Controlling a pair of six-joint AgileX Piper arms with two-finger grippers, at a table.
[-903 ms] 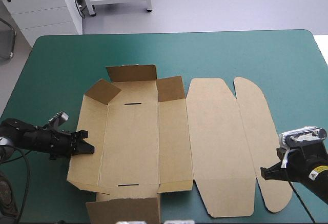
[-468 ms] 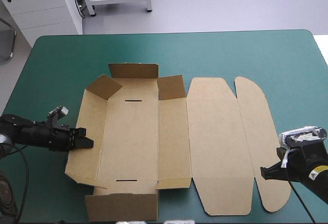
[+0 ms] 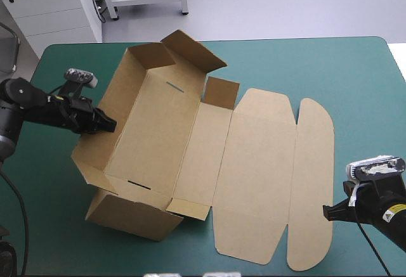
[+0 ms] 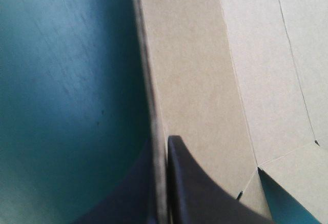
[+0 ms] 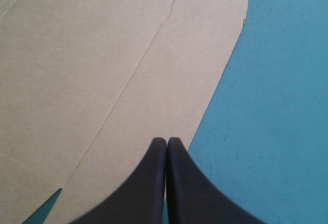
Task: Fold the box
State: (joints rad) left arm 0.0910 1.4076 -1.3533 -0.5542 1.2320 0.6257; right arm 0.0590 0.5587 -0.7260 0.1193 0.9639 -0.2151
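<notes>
One brown cardboard box [image 3: 254, 163] wall now stands up, upper left, pinched by left tool [image 3: 109, 125]: folding starts; right tool [image 3: 326, 213] pressed together, empty.

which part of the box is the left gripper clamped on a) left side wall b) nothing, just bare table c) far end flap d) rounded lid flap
A: in the left wrist view the left gripper pinches the raised left side wall of the box, the board's edge between its jaws.
</notes>
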